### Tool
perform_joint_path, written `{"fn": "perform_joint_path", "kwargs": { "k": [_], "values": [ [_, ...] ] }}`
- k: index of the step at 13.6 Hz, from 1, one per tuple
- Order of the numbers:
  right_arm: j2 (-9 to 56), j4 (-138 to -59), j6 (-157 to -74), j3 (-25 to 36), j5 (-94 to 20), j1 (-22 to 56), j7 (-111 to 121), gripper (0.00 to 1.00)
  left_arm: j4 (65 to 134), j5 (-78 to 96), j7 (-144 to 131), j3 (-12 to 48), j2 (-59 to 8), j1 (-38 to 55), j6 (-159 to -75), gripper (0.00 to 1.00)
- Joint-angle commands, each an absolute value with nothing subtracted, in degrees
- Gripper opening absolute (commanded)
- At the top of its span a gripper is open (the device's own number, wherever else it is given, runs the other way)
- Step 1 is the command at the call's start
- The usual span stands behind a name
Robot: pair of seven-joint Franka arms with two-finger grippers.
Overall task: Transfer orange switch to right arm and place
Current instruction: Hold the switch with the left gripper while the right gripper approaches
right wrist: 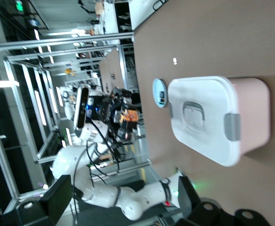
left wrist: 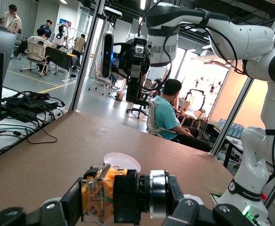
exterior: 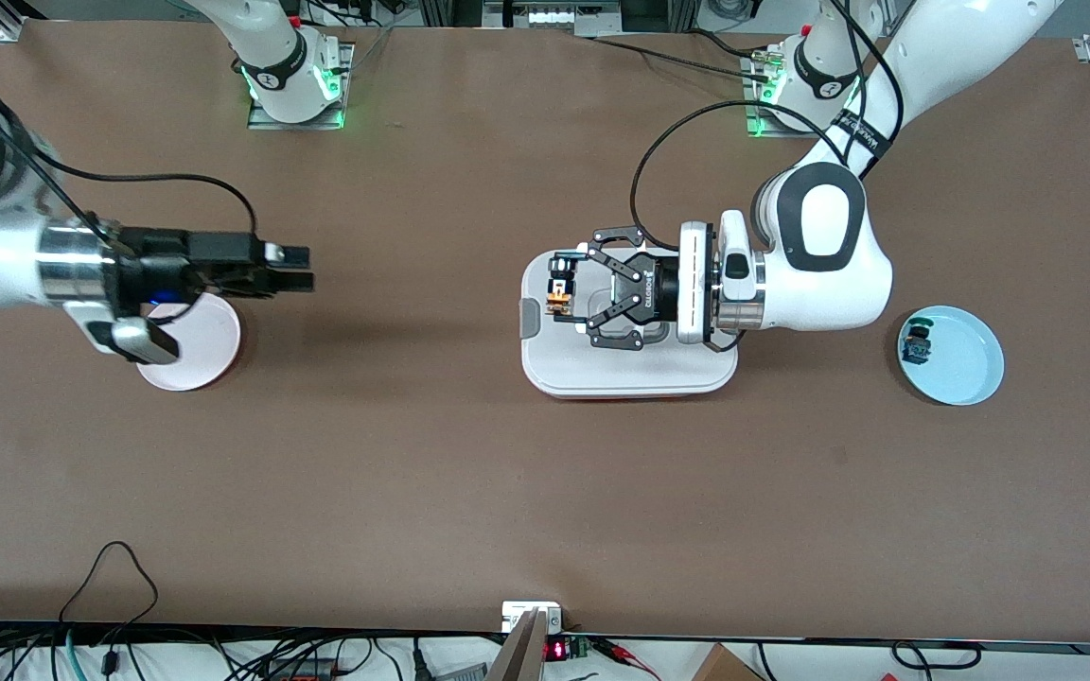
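The orange switch (exterior: 559, 301) is clamped lengthwise in my left gripper (exterior: 562, 289), held in the air over the white lidded box (exterior: 621, 371). In the left wrist view the switch (left wrist: 98, 194) shows its tan-orange block, black body and silver ring between the left gripper's (left wrist: 125, 198) pads. My right gripper (exterior: 297, 268) hangs open and empty above the table beside the pink plate (exterior: 195, 350), pointing toward the box. The right wrist view shows its open fingers (right wrist: 57, 200) and, farther off, the switch (right wrist: 129, 116) in the left gripper.
A light blue plate (exterior: 957, 364) holding a small blue-and-green switch (exterior: 917, 342) lies toward the left arm's end of the table. The white box (right wrist: 208, 117) has a grey latch (exterior: 529, 318). Bare brown table lies between the box and the pink plate (left wrist: 122, 162).
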State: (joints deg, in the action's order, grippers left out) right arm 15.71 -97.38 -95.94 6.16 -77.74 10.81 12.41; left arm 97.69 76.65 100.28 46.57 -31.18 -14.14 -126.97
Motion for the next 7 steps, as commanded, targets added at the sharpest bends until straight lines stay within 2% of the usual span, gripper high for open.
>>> {"fn": "perform_joint_path", "kwargs": {
  "k": [1, 5, 7],
  "values": [
    [14.76, -100.72, -105.17, 6.50, -87.06, 17.90, 13.45, 1.00, 99.58, 78.75, 102.13, 47.29, -29.36, -15.03, -127.27, 0.21],
    [16.52, -101.95, -117.92, 6.50, -102.00, 27.40, 20.55, 1.00, 100.19, 78.75, 102.13, 47.72, -29.27, -15.21, -127.27, 0.21],
    [17.22, -102.74, -121.72, 6.50, -105.54, 29.61, 24.85, 1.00, 100.20, 78.75, 102.22, 47.64, -29.35, -15.21, -127.35, 0.21]
  ]
}}
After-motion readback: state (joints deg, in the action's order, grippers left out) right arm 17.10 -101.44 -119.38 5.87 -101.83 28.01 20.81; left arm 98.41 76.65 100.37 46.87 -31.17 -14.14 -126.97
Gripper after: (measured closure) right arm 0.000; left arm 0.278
